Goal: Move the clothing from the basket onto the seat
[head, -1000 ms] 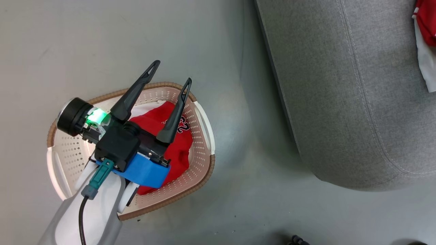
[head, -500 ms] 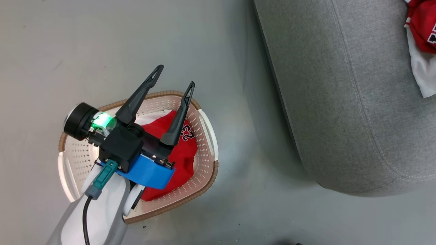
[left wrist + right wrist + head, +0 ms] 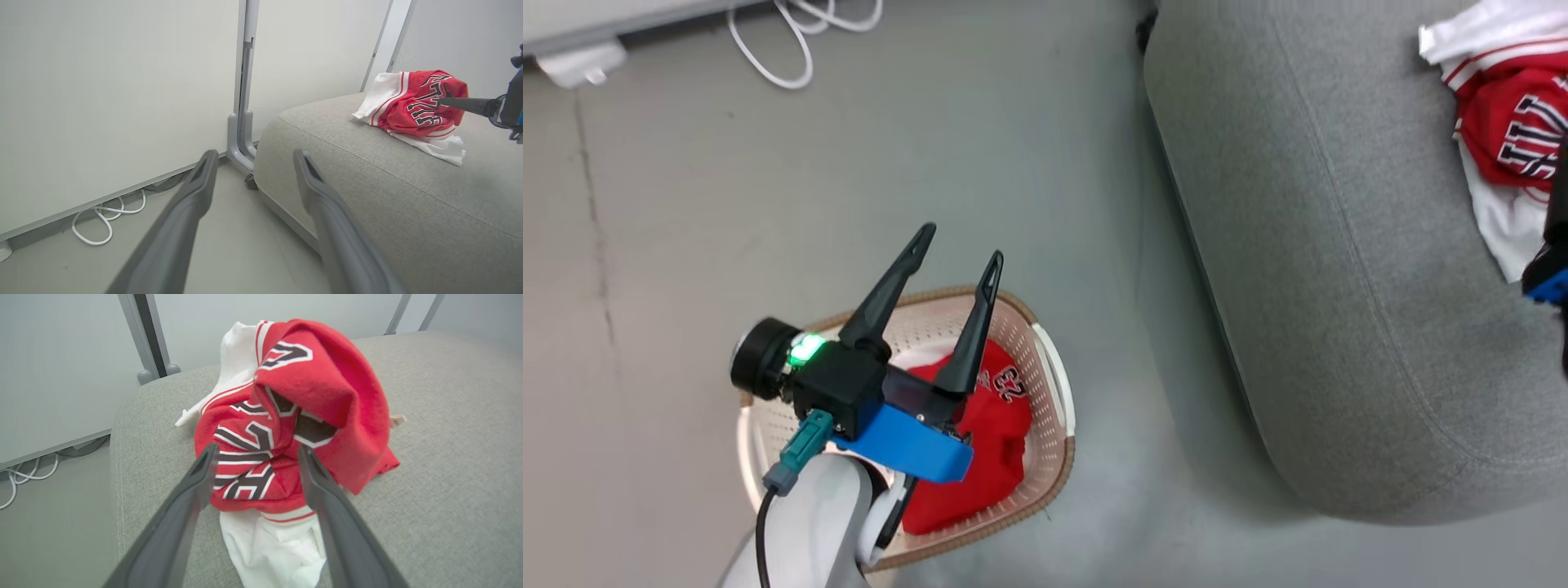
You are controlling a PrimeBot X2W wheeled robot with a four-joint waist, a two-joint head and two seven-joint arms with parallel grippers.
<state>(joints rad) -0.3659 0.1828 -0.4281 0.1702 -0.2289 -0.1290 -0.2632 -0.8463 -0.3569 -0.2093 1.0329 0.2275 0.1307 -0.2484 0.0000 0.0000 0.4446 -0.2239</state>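
The cream basket (image 3: 1058,384) stands on the floor with a red jersey marked 23 (image 3: 1001,425) and some white fabric in it. My left gripper (image 3: 961,243) hovers open above the basket's far rim, its fingers (image 3: 196,196) pointing past it at the wall and the grey seat (image 3: 367,183). A crumpled pile of red and white clothing (image 3: 294,400) lies on the seat (image 3: 1339,286), also seen in the head view (image 3: 1503,122). My right gripper (image 3: 258,448) is open, its fingertips on either side of the pile's near edge, gripping nothing.
A white cable (image 3: 792,41) lies looped on the grey floor by the wall. A grey upright post (image 3: 241,102) stands at the wall next to the seat's end. Open floor separates the basket from the seat.
The head camera has shifted, so the basket sits lower and more of the pile on the seat shows. My right gripper's body now appears at the right edge. The left gripper stays open.
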